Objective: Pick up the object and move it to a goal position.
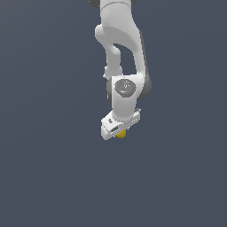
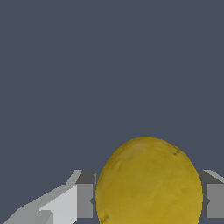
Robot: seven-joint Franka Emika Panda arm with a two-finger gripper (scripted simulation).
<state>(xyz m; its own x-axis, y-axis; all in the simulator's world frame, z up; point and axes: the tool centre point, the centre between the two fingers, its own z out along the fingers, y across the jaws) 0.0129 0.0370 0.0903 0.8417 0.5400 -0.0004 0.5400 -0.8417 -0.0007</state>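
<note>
The yellow-gold ball [image 1: 121, 133] shows as a small spot just under the white gripper [image 1: 119, 131] at the arm's lower end in the exterior view. In the wrist view the ball [image 2: 148, 183] fills the space between the two grey fingers [image 2: 85, 200], one on each side and touching it. The gripper is shut on the ball. Most of the ball is hidden by the hand in the exterior view.
The white arm [image 1: 122, 53] comes down from the top of the exterior view. Around it there is only a plain dark grey-blue surface [image 1: 48, 168]. No goal marker shows.
</note>
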